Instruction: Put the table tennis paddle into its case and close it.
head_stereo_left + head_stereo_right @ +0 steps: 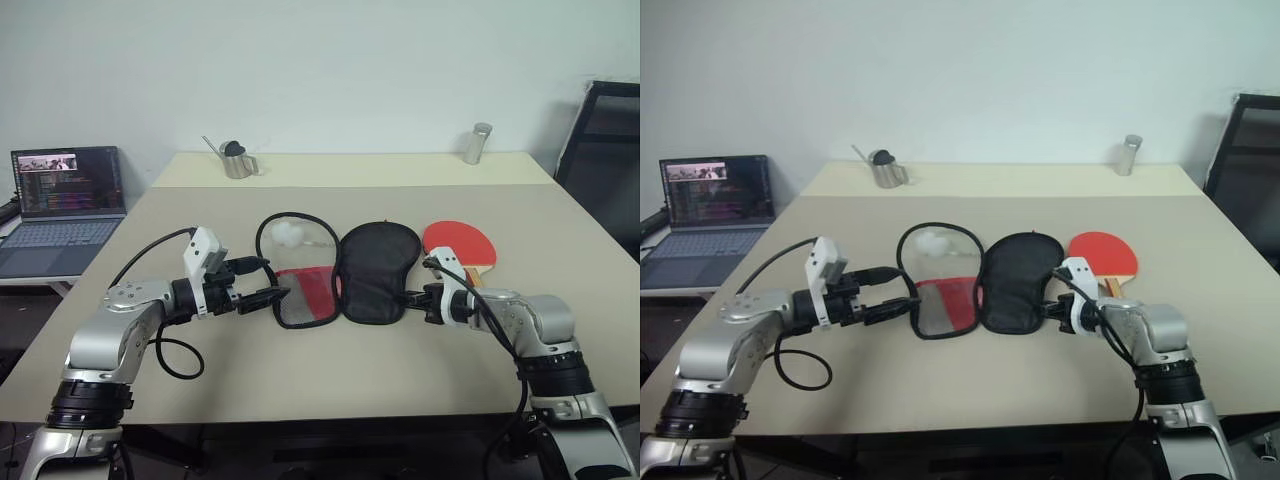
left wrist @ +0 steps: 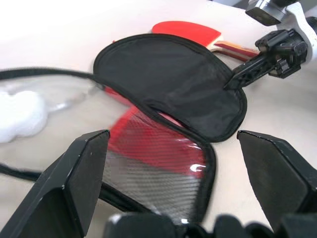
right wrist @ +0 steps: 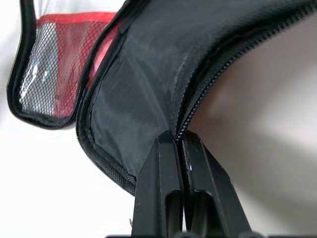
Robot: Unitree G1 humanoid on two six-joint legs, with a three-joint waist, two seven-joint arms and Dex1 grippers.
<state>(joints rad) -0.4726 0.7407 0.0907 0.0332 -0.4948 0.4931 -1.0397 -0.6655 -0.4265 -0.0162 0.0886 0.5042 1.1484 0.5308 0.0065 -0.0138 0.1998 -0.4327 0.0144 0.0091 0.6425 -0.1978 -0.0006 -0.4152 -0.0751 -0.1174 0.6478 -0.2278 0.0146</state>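
Observation:
The case (image 1: 375,270) lies unzipped and spread flat mid-table. Its black half is on the right. Its left half (image 1: 300,295) shows a mesh pocket over red fabric. A white lump (image 1: 290,234) rests in the left half. The table tennis paddle (image 1: 460,243) lies red face up just right of the case, with its handle toward my right arm. My right gripper (image 3: 177,141) is shut on the zip edge of the black half, at its near right rim (image 1: 410,298). My left gripper (image 1: 278,297) stands open at the near left edge of the mesh half, with nothing between its fingers (image 2: 89,163).
An open laptop (image 1: 65,205) sits on a low stand to the left. A metal pitcher (image 1: 238,160) and a metal shaker (image 1: 477,143) stand on the far table. A black chair (image 1: 605,150) is at the back right.

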